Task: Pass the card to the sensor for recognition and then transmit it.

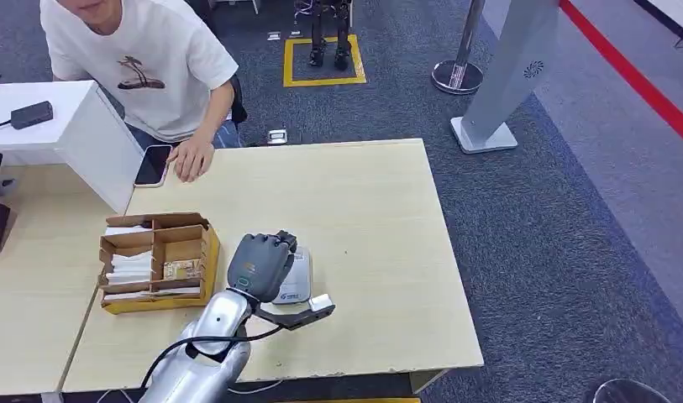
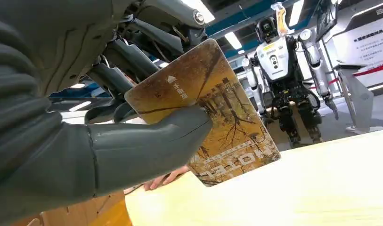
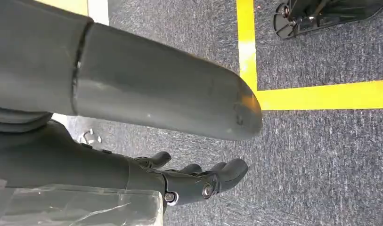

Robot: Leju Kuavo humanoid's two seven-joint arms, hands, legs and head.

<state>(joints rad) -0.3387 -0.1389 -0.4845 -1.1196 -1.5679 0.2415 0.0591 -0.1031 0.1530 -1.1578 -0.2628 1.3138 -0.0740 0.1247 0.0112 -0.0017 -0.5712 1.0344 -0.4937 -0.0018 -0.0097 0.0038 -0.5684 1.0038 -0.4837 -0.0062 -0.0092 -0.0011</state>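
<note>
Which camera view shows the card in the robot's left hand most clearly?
The left wrist view: the card is close, with its brown picture and print readable, pinched under the thumb of the left hand. In the head view the back of that hand hides the card. The right wrist view looks at the floor.

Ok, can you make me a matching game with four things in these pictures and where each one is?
Things:
1. card
2. phone
3. cardboard box
4. sensor

Places:
A. under the left hand
B. beside the person's hand
C. held in the left hand
D. on the table, next to the left hand

Pairs: 1-C, 2-B, 3-D, 4-A
</note>
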